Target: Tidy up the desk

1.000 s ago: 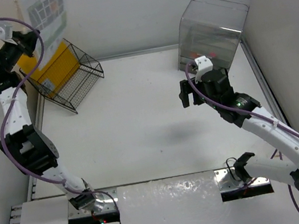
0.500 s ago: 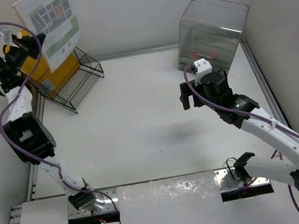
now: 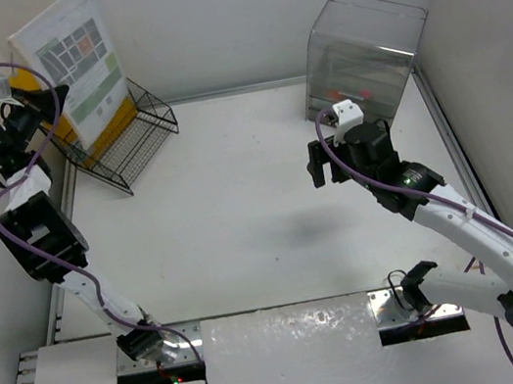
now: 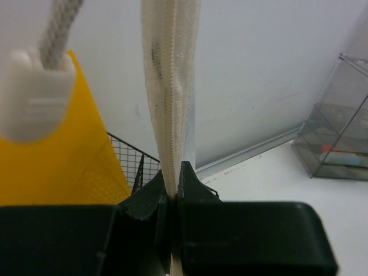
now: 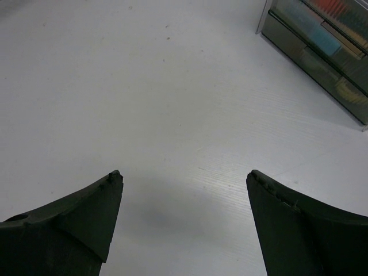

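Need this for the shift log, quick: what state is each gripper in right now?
Left gripper: shut on the edge of the printed sheet.
Right gripper: open, empty, over the desk.

Wire rack (image 3: 128, 140) at far-left corner of desk (image 3: 239, 205), folder (image 3: 106, 127) inside, sheet (image 3: 75, 65) upright alongside. Drawer box (image 3: 362, 54) at far-right corner.

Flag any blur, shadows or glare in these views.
Left wrist: the flat white printed sheet, edge-on in the fingers, and the white cable plug look soft, close to the lens. Right wrist: sharp, soft shadow on the large white desk. Top external: evenly lit, faint mid-desk shadow.
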`<state>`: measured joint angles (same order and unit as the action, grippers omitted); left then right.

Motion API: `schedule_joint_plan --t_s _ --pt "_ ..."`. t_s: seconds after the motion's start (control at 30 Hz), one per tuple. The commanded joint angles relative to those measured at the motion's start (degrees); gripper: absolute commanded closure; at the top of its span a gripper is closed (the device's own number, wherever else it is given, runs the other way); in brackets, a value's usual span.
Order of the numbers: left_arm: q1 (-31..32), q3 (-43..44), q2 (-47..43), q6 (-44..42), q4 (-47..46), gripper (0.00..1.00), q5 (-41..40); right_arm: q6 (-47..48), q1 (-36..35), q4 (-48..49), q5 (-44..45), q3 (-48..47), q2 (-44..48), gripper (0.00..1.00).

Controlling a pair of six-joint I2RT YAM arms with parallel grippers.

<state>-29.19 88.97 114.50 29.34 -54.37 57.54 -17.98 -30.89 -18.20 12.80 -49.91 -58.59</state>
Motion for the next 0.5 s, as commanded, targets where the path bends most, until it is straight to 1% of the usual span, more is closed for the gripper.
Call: schedule_joint_plan --t_s 0.0,0.07,0.13,0.3,0.33,0.37,0.4,0.43,0.47 --pt "-1.4 0.2 -1.4 -2.0 -3.6 1.0 0.0 0.1 -0.2 2.6 -0.7 0.4 0.3 0.14" --pt "-1.5 -0.5 -1.0 -2.8 -3.7 1.0 0.6 0.1 -0.2 3.0 -0.8 0.7 0.4 0.14" --pt "-1.7 -1.7 -1.2 -3.3 -3.5 1.0 -0.6 0.0 -0.3 3.3 -0.9 0.9 0.4 0.14" --pt "-2.0 -3.8 -0.9 -2.3 -5.6 0.99 -0.2 0.2 -0.3 2.8 -1.3 0.9 0.4 0.14" --pt "-1.9 -3.7 -0.7 -2.1 -5.6 0.93 0.6 0.2 -0.3 2.9 -1.2 0.9 0.5 0.14" --pt "-2.0 -3.7 -0.3 -1.8 -5.5 0.85 1.1 0.1 -0.2 3.0 -1.3 1.0 0.5 0.14" --pt "-2.0 -3.9 -0.2 -1.6 -5.4 0.68 1.3 0.0 -0.2 3.2 -1.4 1.3 0.5 0.13" --pt "-2.0 -4.0 -0.2 -1.3 -5.3 0.63 1.3 -0.1 -0.3 3.3 -1.5 1.4 0.5 0.13" --pt "-2.2 -4.2 -0.5 -1.3 -5.3 0.59 1.1 -0.2 -0.2 3.3 -1.8 1.5 0.4 0.13"
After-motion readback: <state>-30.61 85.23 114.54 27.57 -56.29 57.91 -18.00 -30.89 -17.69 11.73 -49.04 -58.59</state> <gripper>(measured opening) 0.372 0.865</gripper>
